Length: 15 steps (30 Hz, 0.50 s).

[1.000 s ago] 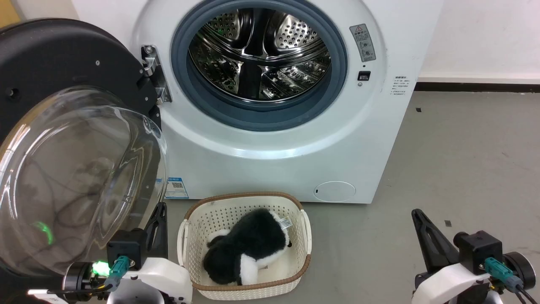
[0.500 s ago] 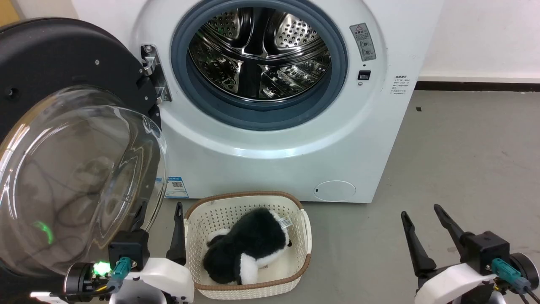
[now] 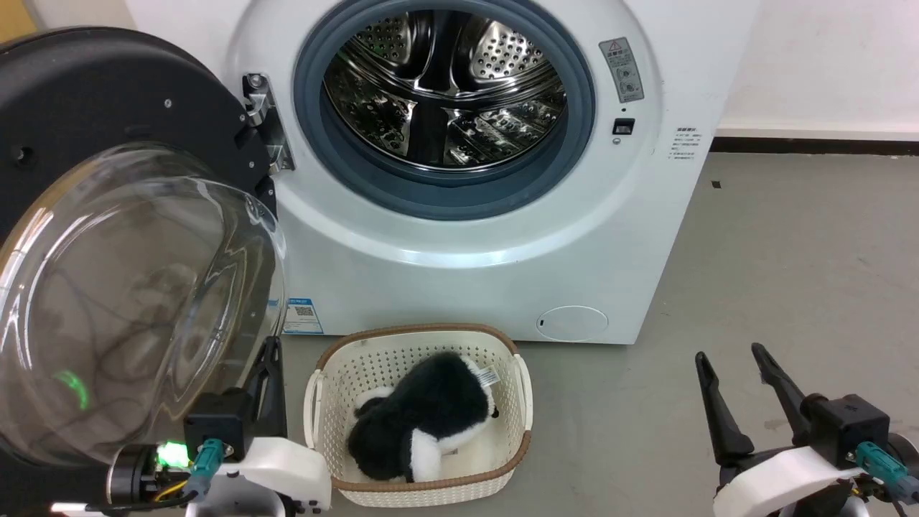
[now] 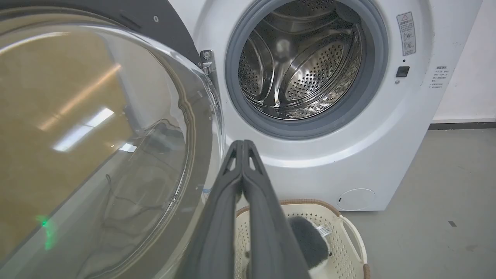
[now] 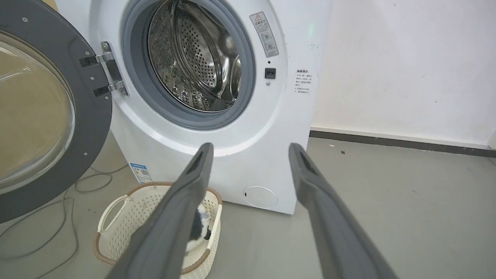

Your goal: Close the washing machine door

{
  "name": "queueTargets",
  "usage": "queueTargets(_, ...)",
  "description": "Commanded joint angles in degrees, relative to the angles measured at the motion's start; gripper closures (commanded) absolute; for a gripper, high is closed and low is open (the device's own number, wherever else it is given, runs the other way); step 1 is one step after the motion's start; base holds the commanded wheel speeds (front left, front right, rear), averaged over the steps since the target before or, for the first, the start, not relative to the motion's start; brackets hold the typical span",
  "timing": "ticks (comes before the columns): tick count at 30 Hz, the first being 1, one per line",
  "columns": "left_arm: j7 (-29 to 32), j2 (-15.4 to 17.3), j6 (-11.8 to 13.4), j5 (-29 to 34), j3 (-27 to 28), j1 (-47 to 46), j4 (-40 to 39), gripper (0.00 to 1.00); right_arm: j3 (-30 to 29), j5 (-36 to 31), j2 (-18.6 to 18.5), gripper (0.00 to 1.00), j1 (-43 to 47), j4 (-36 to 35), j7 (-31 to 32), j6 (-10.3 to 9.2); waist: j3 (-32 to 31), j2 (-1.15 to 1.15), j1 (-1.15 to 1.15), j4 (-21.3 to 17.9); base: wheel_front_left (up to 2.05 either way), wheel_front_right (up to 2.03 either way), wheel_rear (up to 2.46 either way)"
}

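Grey floor; left pincer closed, empty; right pincer spread, empty.

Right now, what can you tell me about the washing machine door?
The door is big, round and glossy black, with a bulging clear glass bowl in the middle. It hangs wide open left of the washing machine, held by a metal hinge. Small screws dot its rim. The left gripper sits near its lower edge.
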Motion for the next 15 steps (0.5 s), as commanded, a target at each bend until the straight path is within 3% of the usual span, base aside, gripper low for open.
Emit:
queueTargets(1,-0.57,0.51,0.68,-0.09,-0.1,-0.98,-0.52,1.0,-0.23,0.62,0.01,0.0,-0.11,-0.27,-0.59,0.01,0.04,0.0,0.0,0.17,0.0,0.0,0.0)
queueTargets(15,-2.24,2.82,0.42,-2.0,2.66,-5.35,-7.05,1.0,-1.11,3.05,0.02,0.0,-0.03,-0.44,-2.25,0.01,0.47,0.0,0.0,2.37,0.0,0.0,0.0)
